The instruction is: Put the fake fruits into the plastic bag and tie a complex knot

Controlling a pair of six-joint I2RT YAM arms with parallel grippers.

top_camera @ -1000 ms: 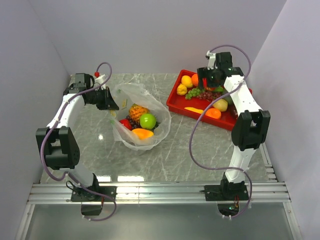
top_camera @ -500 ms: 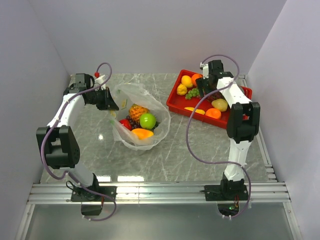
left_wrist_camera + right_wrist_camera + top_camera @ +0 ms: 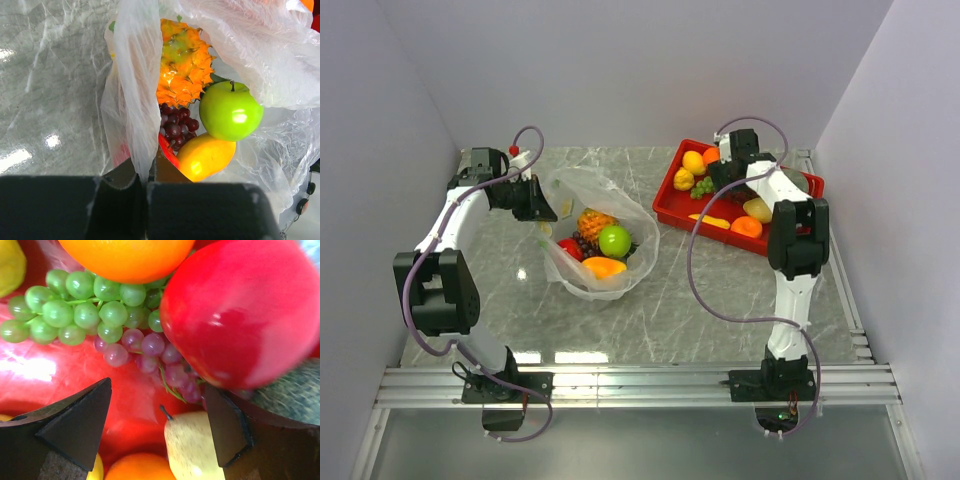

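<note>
Orange point(image 3: 125, 255): running off the top edge.
Big red fruit point(image 3: 240, 315): blurring towards the right edge.
Pear point(image 3: 192, 450): being cut by the bottom edge.
Small red fruit point(image 3: 121, 152) (kind unclear): showing partly through the plastic bag point(image 3: 135, 100) in the left wrist view.

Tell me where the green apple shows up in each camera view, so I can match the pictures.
Top external: the green apple lies left of centre, inside the plastic bag.
Left wrist: it sits right of centre, seen through the bag's open mouth.
Right wrist: not in it; this view shows only fruit in the red tray.
Shared landmark: the horned melon, right beside the apple in both views.
</note>
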